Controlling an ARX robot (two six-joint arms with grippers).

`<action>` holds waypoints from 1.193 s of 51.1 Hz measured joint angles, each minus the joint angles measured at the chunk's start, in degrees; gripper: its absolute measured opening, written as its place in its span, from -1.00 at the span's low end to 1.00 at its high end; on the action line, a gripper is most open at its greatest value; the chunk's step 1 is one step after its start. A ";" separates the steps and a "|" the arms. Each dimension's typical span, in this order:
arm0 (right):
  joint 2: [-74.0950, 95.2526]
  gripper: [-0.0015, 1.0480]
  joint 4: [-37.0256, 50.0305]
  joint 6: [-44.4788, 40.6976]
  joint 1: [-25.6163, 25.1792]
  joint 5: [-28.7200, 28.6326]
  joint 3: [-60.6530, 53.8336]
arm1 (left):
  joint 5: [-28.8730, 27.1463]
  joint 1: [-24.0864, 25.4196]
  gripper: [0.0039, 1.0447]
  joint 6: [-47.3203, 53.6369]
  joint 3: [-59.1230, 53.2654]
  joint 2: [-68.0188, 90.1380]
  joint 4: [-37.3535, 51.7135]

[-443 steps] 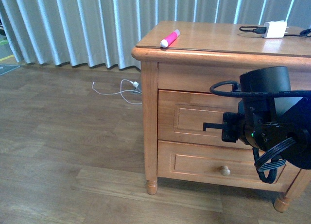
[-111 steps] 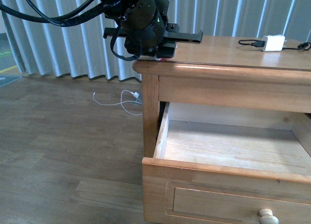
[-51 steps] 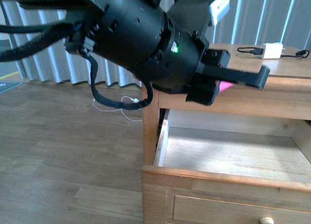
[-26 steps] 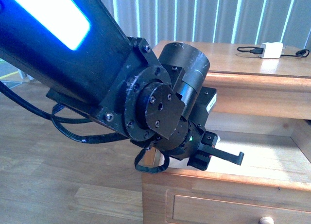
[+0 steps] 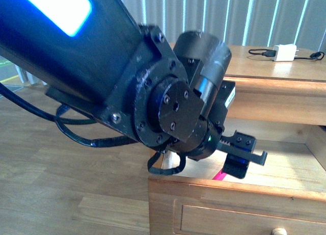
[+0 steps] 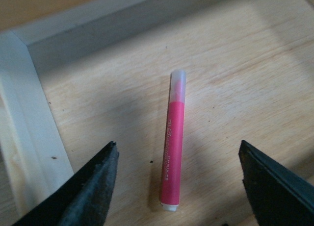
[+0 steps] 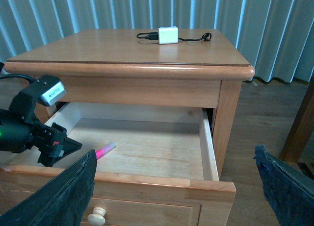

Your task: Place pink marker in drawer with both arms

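Basically the main job looks done: the pink marker [image 6: 172, 145] lies flat on the floor of the drawer [image 7: 208, 147], touching nothing else. In the front view it sits around 8 o'clock from the drawer's middle, near the front board and only partly visible under the arm.

The left gripper [image 6: 177, 146] hangs right over it with its jaws spread wide on either side, gripping nothing. The right gripper [image 7: 174, 150] is also wide open and empty, well back from the cabinet.

My guess at what's left: lift the left arm out, and maybe push the drawer shut, since it's pulled far out.

Materials: the marker is a slim, smooth plastic cylinder, hot pink with faint print along the barrel and a frosted whitish cap. It would roll easily. The drawer inside is pale raw wood with visible grain, and outside it's glossier honey-toned wood with 1 round knob [image 5: 277, 231]. A white charger block [image 5: 285, 52] with a black cable sits on the cabinet top at about 2 o'clock.
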 joint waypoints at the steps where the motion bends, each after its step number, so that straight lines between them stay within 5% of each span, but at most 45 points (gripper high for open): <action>1: 0.00 0.83 0.00 0.00 0.00 0.00 0.00 | -0.33 -0.11 0.52 0.00 -0.44 -0.94 0.35; 8: 0.00 0.83 0.00 0.00 0.00 0.00 0.00 | -1.55 -0.44 0.92 0.33 -3.48 -8.52 2.69; 35: 0.00 0.83 0.00 0.00 0.00 0.00 0.00 | -6.64 7.85 0.89 1.18 -30.10 -48.24 8.63; 51: 0.00 0.83 0.00 0.00 0.00 0.00 0.00 | -10.58 14.34 0.89 -6.14 -54.27 -80.46 -2.43; 61: 0.00 0.83 0.00 0.00 0.00 -0.02 0.00 | -12.44 14.49 0.89 -9.25 -58.12 -84.06 -3.80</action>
